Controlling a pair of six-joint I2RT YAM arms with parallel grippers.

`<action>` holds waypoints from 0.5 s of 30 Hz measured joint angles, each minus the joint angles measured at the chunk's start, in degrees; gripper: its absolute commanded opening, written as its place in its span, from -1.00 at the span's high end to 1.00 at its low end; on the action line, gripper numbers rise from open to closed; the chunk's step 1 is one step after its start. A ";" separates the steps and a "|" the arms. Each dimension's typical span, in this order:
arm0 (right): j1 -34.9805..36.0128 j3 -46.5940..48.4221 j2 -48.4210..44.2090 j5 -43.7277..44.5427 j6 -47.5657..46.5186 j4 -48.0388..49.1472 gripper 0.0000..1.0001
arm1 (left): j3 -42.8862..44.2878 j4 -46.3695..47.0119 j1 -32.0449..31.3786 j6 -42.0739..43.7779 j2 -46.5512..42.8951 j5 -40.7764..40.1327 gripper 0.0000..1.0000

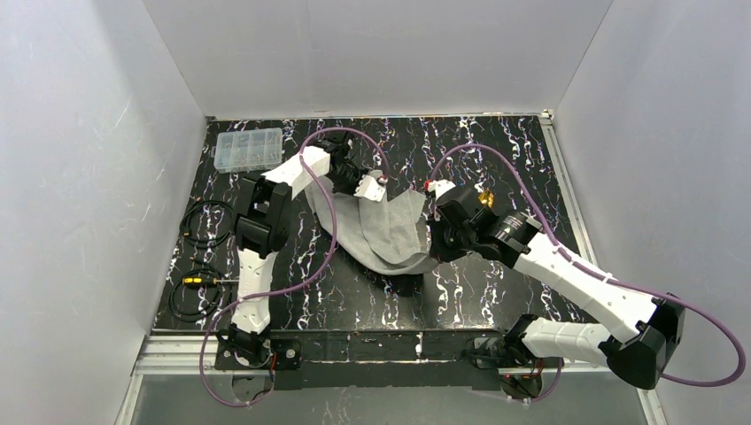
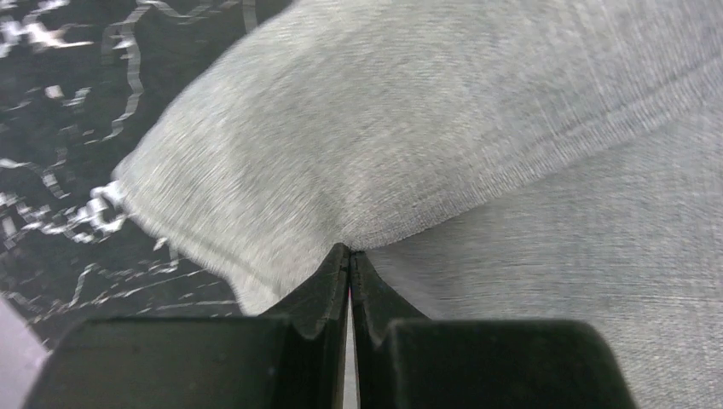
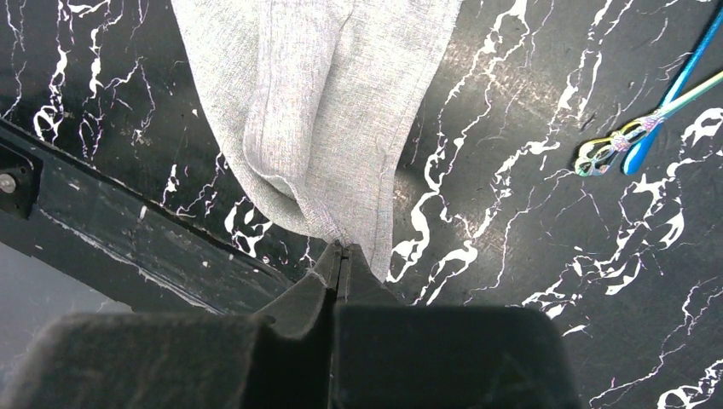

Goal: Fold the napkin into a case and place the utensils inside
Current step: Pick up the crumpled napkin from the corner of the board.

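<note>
Black, white-veined surface (image 1: 496, 274) enclosed by plain white walls (image 1: 89, 177). A clear compartment box (image 1: 249, 149) sits at the far left corner, and two black cable coils (image 1: 205, 223) lie along the left edge. Purple cables (image 1: 329, 221) loop from both arms, and one crosses the left edge of the napkin (image 1: 381, 232) in the overhead view. The napkin lies rumpled at mid-surface between the arms. The left pincer (image 2: 349, 256) is clamped tight on a hemmed edge at the napkin's far side. The right pincer (image 3: 341, 247) is pinched on a corner at its near right, with the cloth bunched in a fold just beyond the tips. The utensils (image 3: 648, 128), one blue and one iridescent, lie crossed on bare surface, well apart from the cloth.
</note>
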 measured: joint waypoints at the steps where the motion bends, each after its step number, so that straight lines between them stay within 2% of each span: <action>1: 0.00 0.00 -0.28 0.24 0.00 0.00 0.97 | 0.70 0.02 -0.13 -1.11 0.00 0.02 1.00; 7: 0.00 0.17 -1.51 2.91 -0.48 0.00 0.97 | 3.45 2.89 -0.37 -10.86 -2.73 0.83 1.00; 15: 0.00 5.95 -2.93 8.72 -2.49 -0.13 0.97 | 4.98 2.58 2.69 -20.98 -13.99 3.69 1.00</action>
